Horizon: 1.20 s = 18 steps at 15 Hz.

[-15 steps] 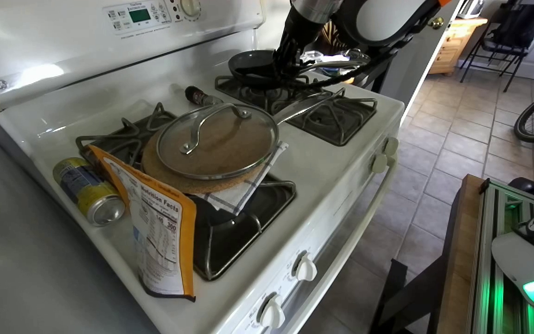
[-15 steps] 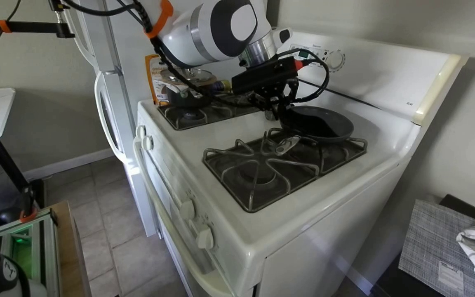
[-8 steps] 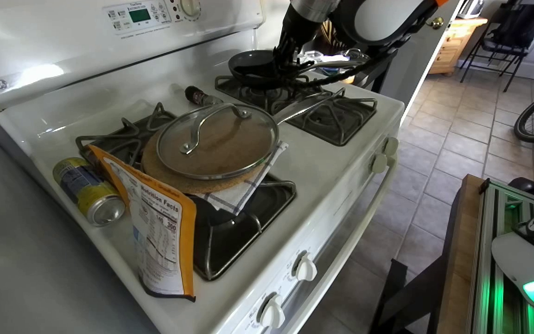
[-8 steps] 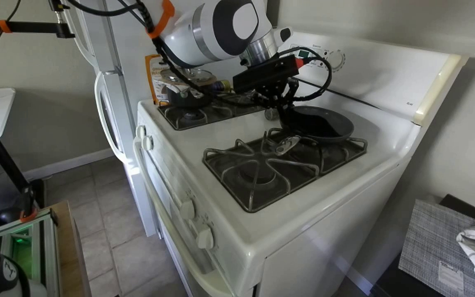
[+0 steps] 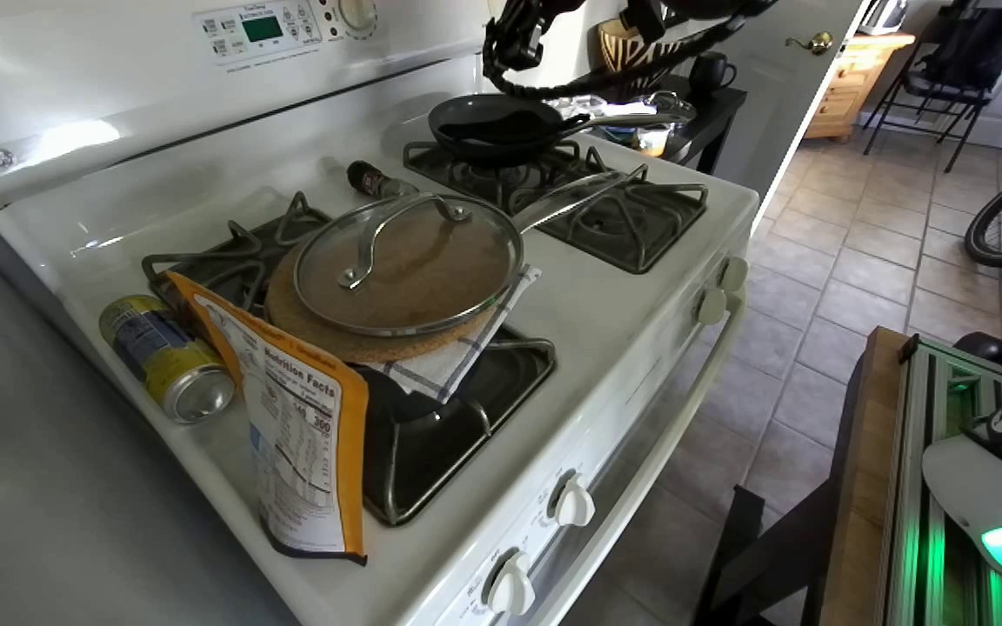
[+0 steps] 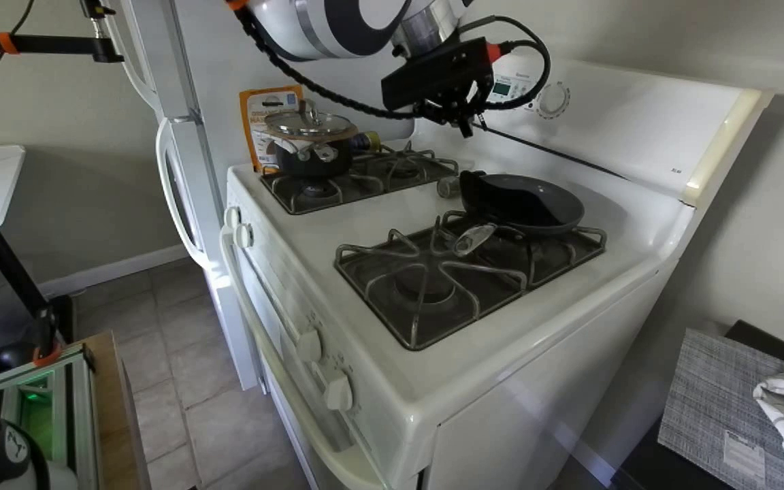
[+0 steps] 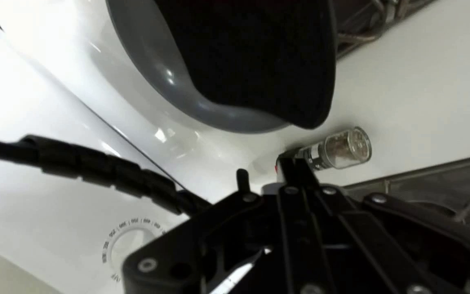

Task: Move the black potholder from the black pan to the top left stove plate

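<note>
Black metal, and here it is: the two-fingered robot gripper (image 7: 295, 162), hanging over the white gas stove (image 6: 392, 367), fingers tight together side by side in the wrist view, nothing in its grasp. At 11 o'clock from the tips, and apart from them, the matte black, round-ended potholder (image 7: 255, 49) lies in the dark grey, round frying pan (image 7: 147, 41). Its rounded end points to 5 o'clock and pokes past the rim; the opposite end is cut off from sight. Over to an exterior view: the long axis runs 10 to 4, the 10 o'clock end jutting over the rim, the pan's steel handle (image 6: 475, 239) out at 8. Edges now: white enamel back panel (image 6: 637, 122) at 2 o'clock from the pan, the stove's white side edge (image 6: 589, 306) at 5. Room to move: in the wrist view, white stovetop (image 7: 414, 102) spreads at 3 o'clock from that rounded end, a small clear glass bottle (image 7: 347, 148) on its side at 4, near it. The grey-barred top left stove plate (image 6: 405, 169) lies between 9 and 10 from the pan, a black lidded pot (image 6: 310, 165) at 9 from the plate.
</note>
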Motion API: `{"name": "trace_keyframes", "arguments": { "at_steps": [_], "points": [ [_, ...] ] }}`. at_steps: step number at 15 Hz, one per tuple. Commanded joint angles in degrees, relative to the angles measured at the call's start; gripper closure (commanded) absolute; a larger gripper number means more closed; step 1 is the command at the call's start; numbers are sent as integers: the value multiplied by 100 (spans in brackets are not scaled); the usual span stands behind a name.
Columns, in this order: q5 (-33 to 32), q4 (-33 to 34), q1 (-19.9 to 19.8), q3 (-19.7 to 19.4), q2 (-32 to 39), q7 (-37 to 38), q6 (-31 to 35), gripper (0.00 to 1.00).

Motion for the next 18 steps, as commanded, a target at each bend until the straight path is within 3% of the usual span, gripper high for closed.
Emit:
{"name": "trace_keyframes", "arguments": {
  "at_steps": [1, 3, 10, 13, 18],
  "points": [
    [614, -36, 35, 104, -217, -917, -615, 73],
    [173, -75, -24, 24, -238, -1049, -1217, 58],
    [-619, -55, -141, -75, 272, -951, -810, 5],
    [-661, -21, -145, -52, 477, -953, -796, 1],
    [-940, 30, -154, -105, 721, -612, -574, 40]
  ]
}}
